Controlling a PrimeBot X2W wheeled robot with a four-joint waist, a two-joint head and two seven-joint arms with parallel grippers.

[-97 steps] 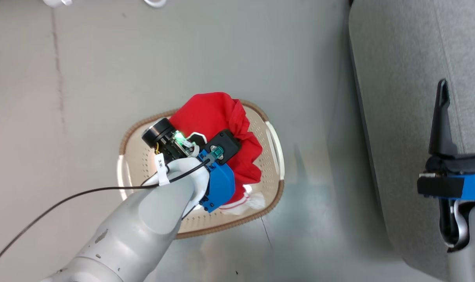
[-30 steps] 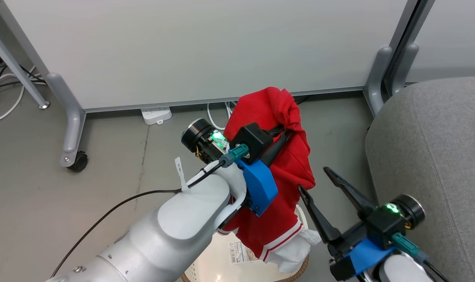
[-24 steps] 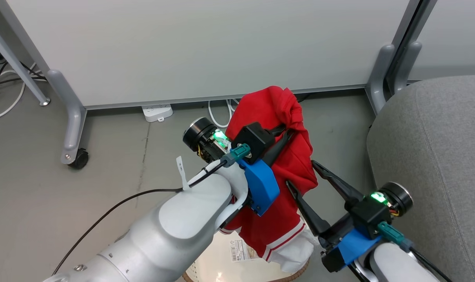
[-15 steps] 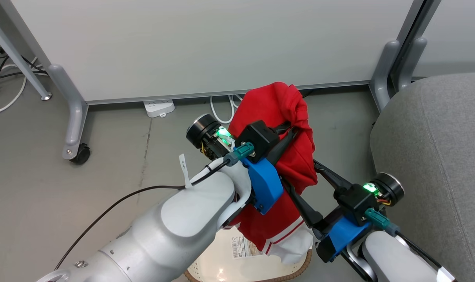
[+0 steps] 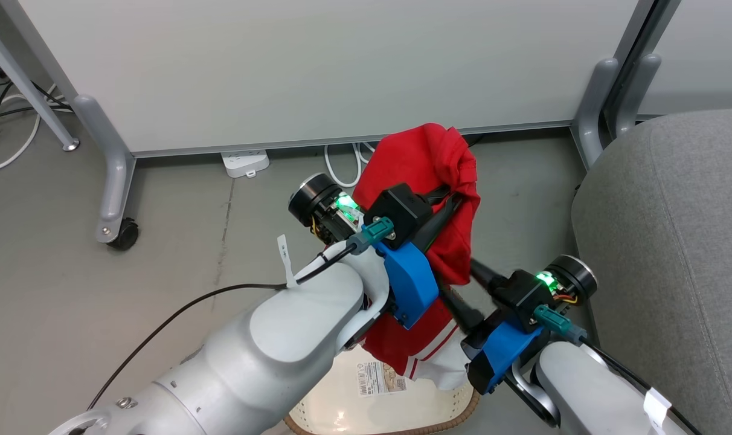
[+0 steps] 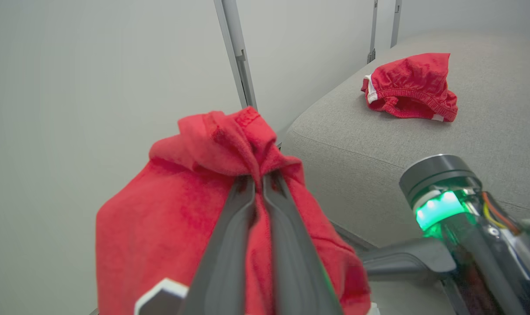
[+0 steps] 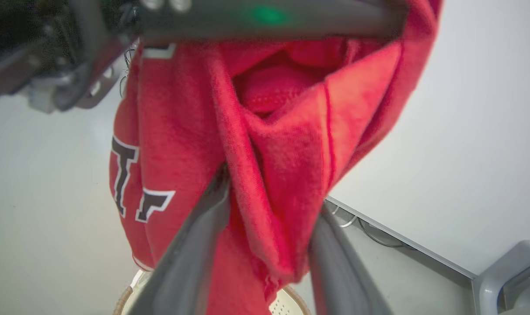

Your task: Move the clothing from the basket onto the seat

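1. The left pincer (image 6: 258, 183) is clamped together on the bunched top of the red jersey (image 5: 423, 160), which hangs lengthwise above the basket (image 5: 330, 405).
2. The right pincer (image 7: 271, 191) stands apart, astride a lower fold.
3. The seat (image 5: 674, 241) lies to the jersey's right, nearer the right pincer; a second red garment (image 6: 411, 87) already lies on it.
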